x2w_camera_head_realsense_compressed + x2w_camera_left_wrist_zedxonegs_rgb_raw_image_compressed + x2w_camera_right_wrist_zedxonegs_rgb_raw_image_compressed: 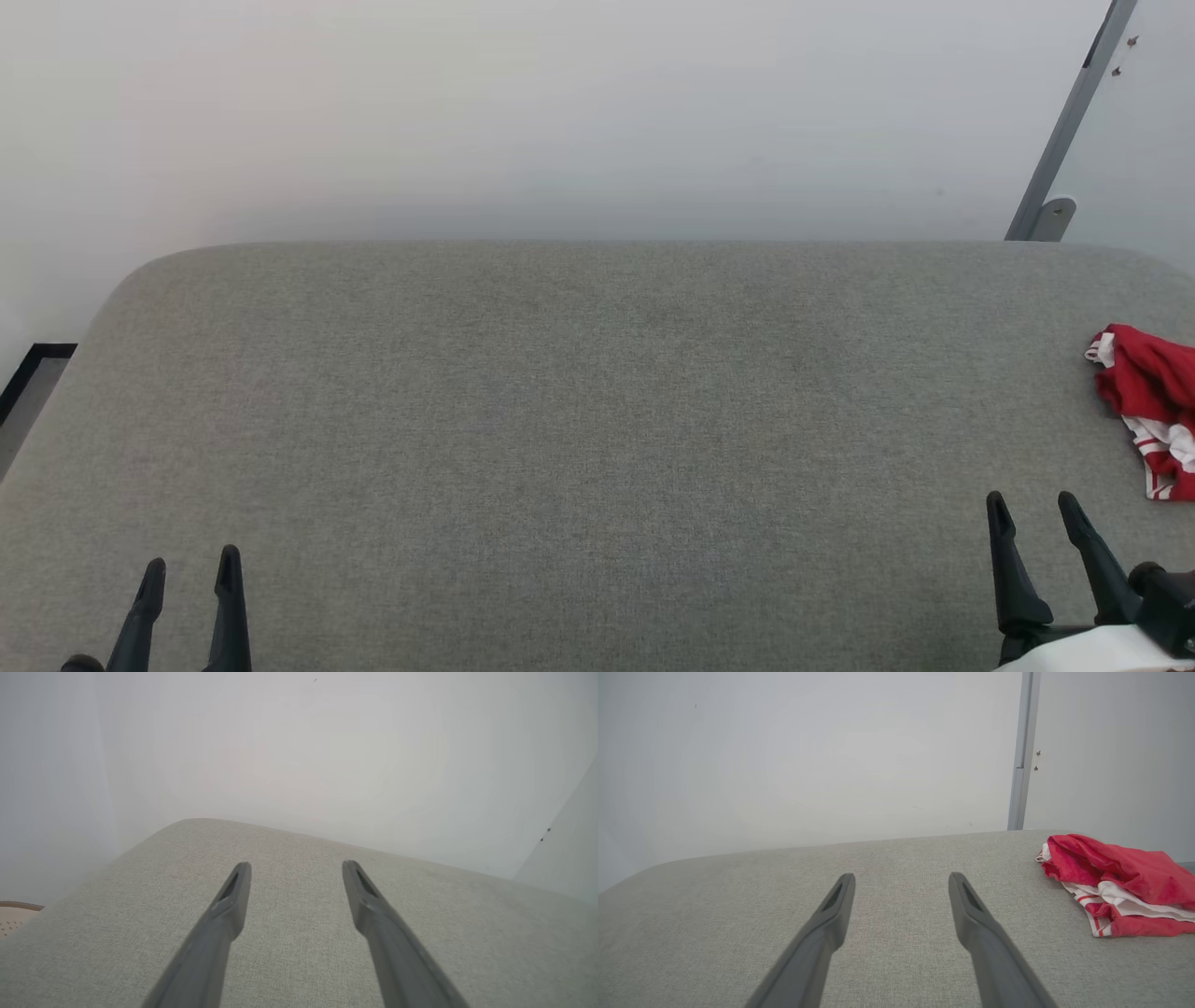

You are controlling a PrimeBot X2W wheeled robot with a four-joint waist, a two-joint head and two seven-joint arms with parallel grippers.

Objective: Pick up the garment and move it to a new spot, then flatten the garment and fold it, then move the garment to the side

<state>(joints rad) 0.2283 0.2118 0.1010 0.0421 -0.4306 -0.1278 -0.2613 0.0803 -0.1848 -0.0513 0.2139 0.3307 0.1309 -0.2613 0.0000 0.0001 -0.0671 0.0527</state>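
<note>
The garment (pixel 1153 401) lies crumpled in a red heap with white striped bands at the far right of the grey padded table (pixel 579 420), cut off by the head view's edge. In the right wrist view the garment (pixel 1120 882) rests to the right of my fingers. My right gripper (pixel 1032 509) hovers open at the lower right, short of the garment and empty; its own view shows the same gap (pixel 901 879). At the lower left my left gripper (pixel 191 565) is open over bare fabric, also empty (pixel 296 868).
A white wall (pixel 560 112) rises just behind the table's rounded back edge. A grey metal post (pixel 1064 121) leans at the back right. A strip of floor with dark trim (pixel 33 373) shows past the table's left corner.
</note>
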